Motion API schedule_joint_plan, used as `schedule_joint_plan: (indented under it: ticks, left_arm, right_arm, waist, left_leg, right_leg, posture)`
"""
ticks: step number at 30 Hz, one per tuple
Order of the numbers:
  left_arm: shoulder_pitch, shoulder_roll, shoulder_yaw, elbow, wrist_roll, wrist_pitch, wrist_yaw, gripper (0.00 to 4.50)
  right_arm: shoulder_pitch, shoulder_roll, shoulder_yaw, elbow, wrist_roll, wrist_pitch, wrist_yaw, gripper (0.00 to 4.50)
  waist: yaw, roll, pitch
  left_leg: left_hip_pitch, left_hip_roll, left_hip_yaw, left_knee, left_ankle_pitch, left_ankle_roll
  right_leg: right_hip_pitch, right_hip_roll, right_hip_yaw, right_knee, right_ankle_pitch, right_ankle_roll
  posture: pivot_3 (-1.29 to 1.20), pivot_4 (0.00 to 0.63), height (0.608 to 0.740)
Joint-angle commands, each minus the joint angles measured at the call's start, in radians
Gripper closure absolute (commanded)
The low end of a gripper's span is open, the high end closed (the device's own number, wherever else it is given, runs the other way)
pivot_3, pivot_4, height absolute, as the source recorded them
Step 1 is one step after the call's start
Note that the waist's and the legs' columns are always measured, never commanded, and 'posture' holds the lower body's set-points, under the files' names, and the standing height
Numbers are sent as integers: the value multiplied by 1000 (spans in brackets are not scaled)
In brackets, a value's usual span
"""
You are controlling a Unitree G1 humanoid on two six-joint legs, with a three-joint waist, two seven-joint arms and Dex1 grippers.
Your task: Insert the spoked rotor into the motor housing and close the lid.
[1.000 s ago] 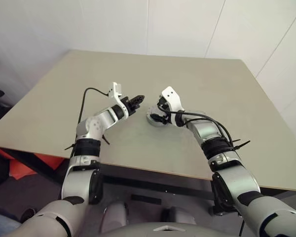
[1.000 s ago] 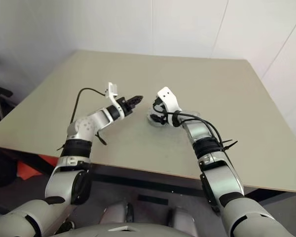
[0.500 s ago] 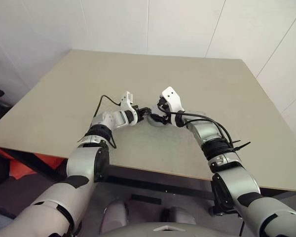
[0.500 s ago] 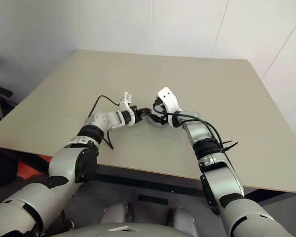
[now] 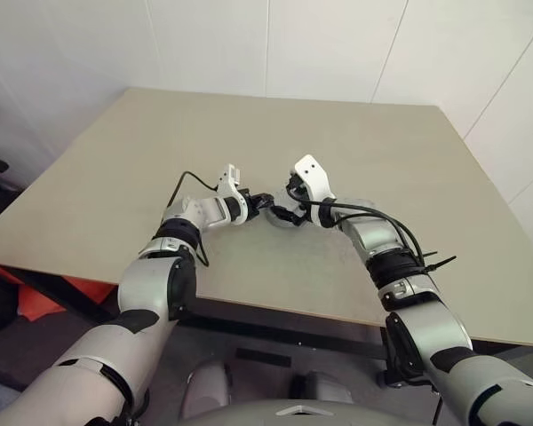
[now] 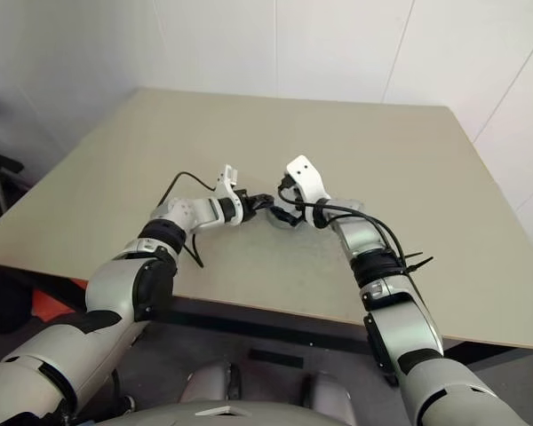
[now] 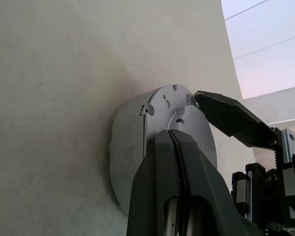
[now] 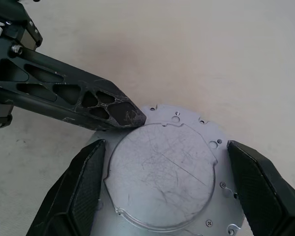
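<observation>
Judging by its thick metal body, we expect the motor housing (image 8: 162,182), mid-table with its lid (image 8: 160,172) seated, to be heavy, rigid and slick; grip its rim. Our right gripper (image 8: 162,189) straddles it spread wide, while our left gripper (image 7: 174,142), pressed together, touches the lid around ten o'clock. Beyond the plain beige table (image 5: 115,177), white walls stand at twelve o'clock.

Motor housing (image 8: 167,177) interior hidden beneath lid (image 8: 160,169)

Scratched matt metal lid (image 8: 162,172) on a seemingly matt table (image 8: 236,59).
</observation>
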Motion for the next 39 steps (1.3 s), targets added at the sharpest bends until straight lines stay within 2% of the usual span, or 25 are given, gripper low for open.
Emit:
schedule_joint_plan:
  ticks: [1,5,15,19,22,28,34,39]
  left_arm:
    - [-1,-26,-28,-9,17,64,-34,4500]
    - [0,-37,-36,-23,22,93,-47,4500]
    - [4,-48,-30,-27,33,102,-43,4500]
    - [6,-52,-32,-27,38,99,-43,4500]
    - [8,-57,-37,-30,44,94,-46,4500]
    - [17,-59,-37,-38,51,92,-51,4500]
    - [27,-58,-40,-49,60,86,-51,4500]
    - [32,-50,-41,-58,65,83,-47,4500]
  right_arm:
    - [-9,-11,-20,-105,27,34,19,10]
    - [-22,-66,-51,-238,51,88,54,10]
    - [-42,-184,-136,-366,100,205,71,10]
    - [-61,-197,-242,-249,171,346,26,10]
    - [-79,-215,-350,-64,258,482,42,10]
    - [-105,-232,-409,96,355,719,92,10]
    - [-116,-178,-446,160,419,820,80,10]
    - [-129,-68,-495,164,464,842,19,10]
  waist:
    - [6,0,0]
    - [24,0,1]
    - [48,0,1]
    - [48,0,1]
    - [50,0,1]
    - [54,1,0]
    - [56,2,0]
    - [54,2,0]
  left_leg:
    - [-1,0,0,-1,0,0]
    - [-4,0,0,-4,-1,2]
    - [-5,-1,1,-7,-2,4]
    - [-3,-1,1,-7,-2,4]
    - [-1,-1,1,-7,-1,3]
    - [-2,-1,1,-7,-1,3]
    - [-1,-1,1,-7,-1,3]
    - [-1,-1,1,-8,0,1]
  right_leg:
    - [-1,0,0,-1,0,0]
    - [-2,0,-1,-5,0,0]
    - [-1,0,-1,-11,0,0]
    - [1,-1,-1,-11,0,0]
    - [3,-1,-2,-11,0,0]
    - [2,-1,-2,-11,0,0]
    - [3,-1,-3,-11,0,0]
    - [3,-1,-3,-11,0,0]
  posture:
    - [0,0,740]
    - [0,0,740]
    - [0,0,740]
    - [0,0,740]
    - [0,0,740]
    - [0,0,740]
    - [0,0,740]
    - [0,0,740]
